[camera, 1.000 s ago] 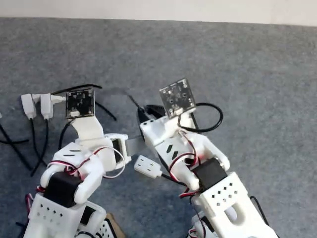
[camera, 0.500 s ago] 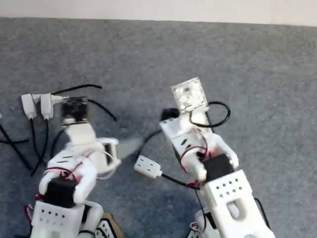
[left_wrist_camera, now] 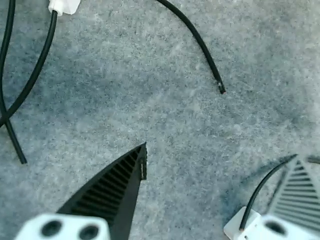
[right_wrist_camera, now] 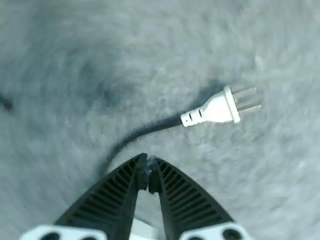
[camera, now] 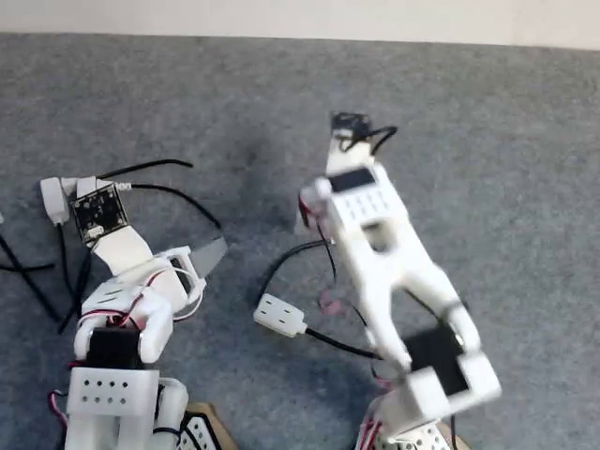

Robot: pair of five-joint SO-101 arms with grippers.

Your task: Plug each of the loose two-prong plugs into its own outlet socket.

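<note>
One left arm (camera: 131,291) and one right arm (camera: 375,244) share a grey carpeted desk (camera: 487,141) below a pale wall (camera: 281,17). One white two-prong plug (right_wrist_camera: 215,110) lies loose just beyond the right pincer (right_wrist_camera: 148,167), which is pressed closed and empty. The left pincer (left_wrist_camera: 220,157) gapes wide. One outlet (camera: 279,315) sits between the arms. Since a second ago the right arm has stretched forward and the left has swung leftward.

white plastic arms (camera: 384,262) with black motors (camera: 112,349), looping red and white wires (camera: 167,279) (ribbed black fingers (right_wrist_camera: 120,195), too).

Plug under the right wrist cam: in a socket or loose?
Loose. The plug lies on the carpet, both prongs bare, no socket on them.
</note>
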